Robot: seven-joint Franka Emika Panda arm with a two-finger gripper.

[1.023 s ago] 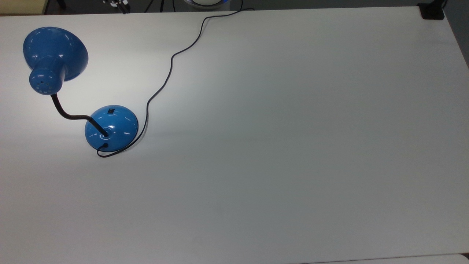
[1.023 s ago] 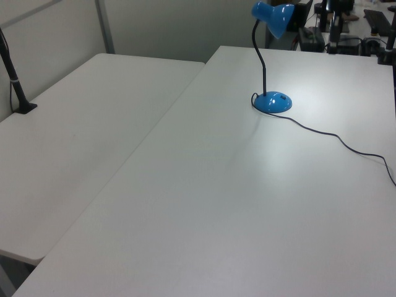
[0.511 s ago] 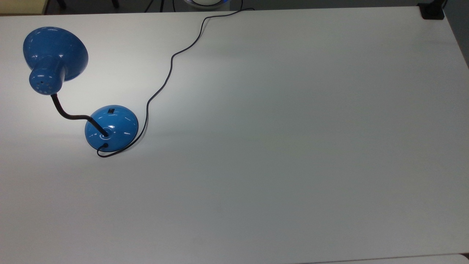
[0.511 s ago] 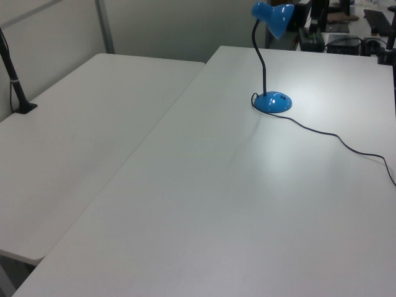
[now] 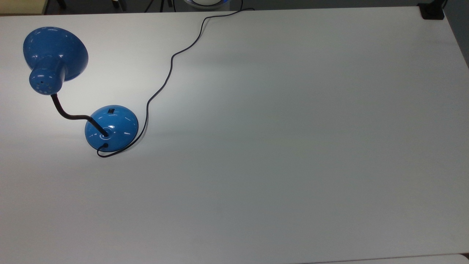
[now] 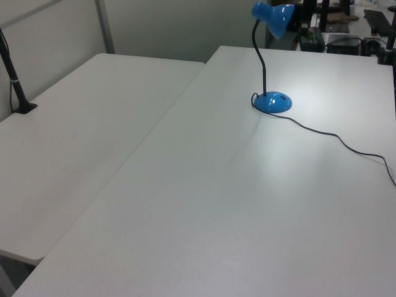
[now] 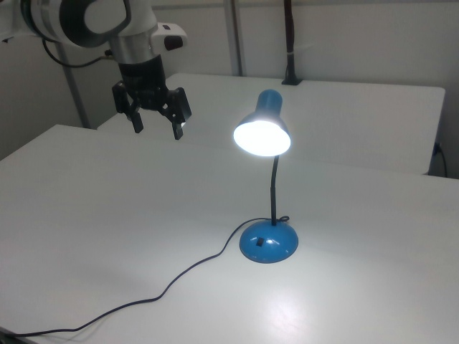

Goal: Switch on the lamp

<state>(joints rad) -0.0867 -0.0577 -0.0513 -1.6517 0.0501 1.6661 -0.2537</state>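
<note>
So the lamp (image 7: 267, 179) stands on the white table (image 5: 293, 146), toward the top view's left, and it's already lit. The gripper (image 7: 154, 118) hangs up high, well apart from it on the right view's left, fingers spread, holding nothing. The only risk I see: dropping back onto the switch (image 5: 110, 109) would flip it off, or snagging the cord (image 5: 161, 88) would drag the base.

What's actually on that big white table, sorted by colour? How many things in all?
Blue: 1, the lamp, lit, with its shade and base.
Black: 1, the lamp's cord trailing across the table.
Total: 2.
The gripper hangs above the table with its fingers open, holding nothing.
</note>
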